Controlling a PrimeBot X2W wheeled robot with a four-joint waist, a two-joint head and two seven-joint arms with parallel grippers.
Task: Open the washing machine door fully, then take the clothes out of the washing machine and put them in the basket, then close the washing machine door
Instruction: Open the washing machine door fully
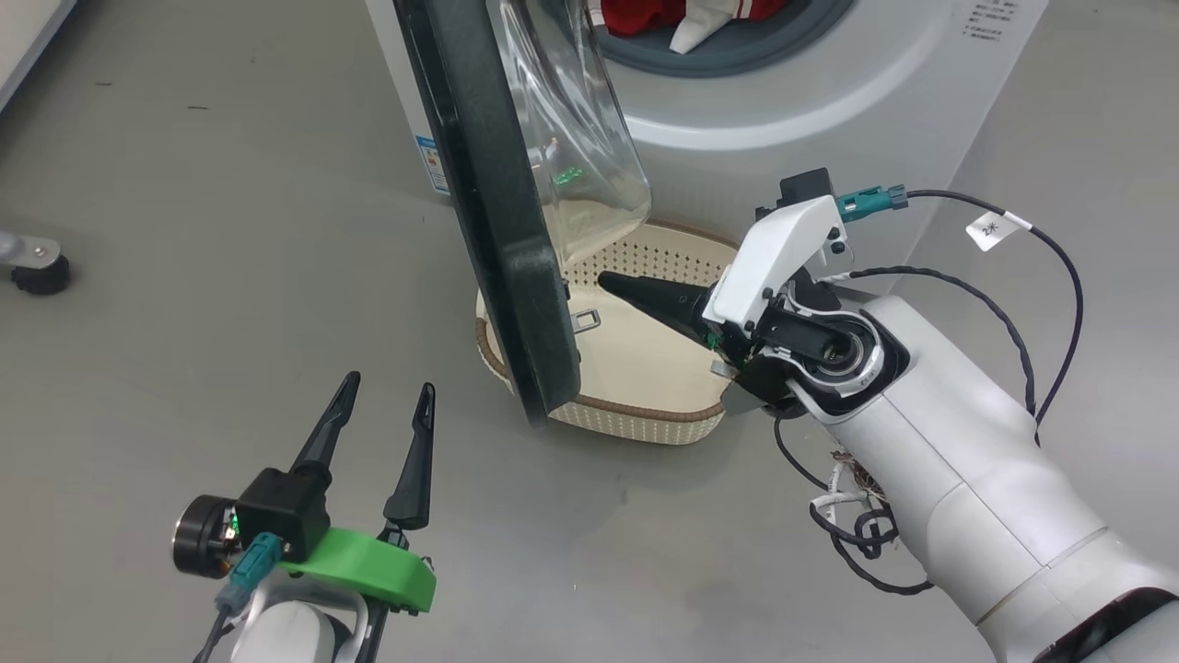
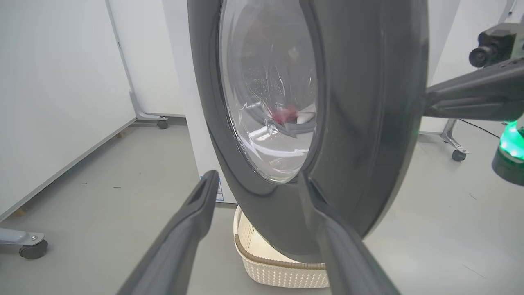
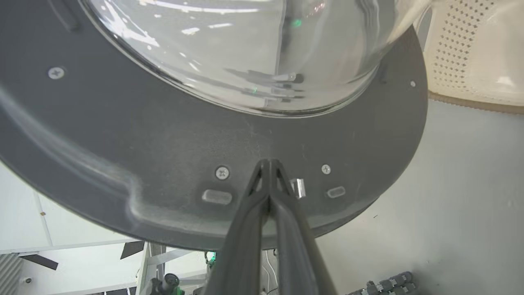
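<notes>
The washing machine [image 1: 829,101] stands at the top, its door [image 1: 488,212] swung partway out and seen edge-on. Red clothes [image 1: 645,14] with a white cloth part [image 1: 700,32] lie in the opening. The cream basket [image 1: 636,407] sits on the floor under the door. My right gripper [image 1: 605,280] is shut and empty, pointing at the door's inner rim [image 3: 123,143] beside the latch [image 3: 299,187]; its tip [image 3: 268,164] is at or just off the rim. My left gripper [image 1: 387,387] is open, low and outside the door [image 2: 368,123], holding nothing.
A black caster [image 1: 37,272] stands on the grey floor at the far left. White wall panels [image 2: 61,82] run along the left of the room. Loose cables [image 1: 866,529] hang from my right forearm. A wheeled stand leg [image 2: 454,151] sits beyond the door.
</notes>
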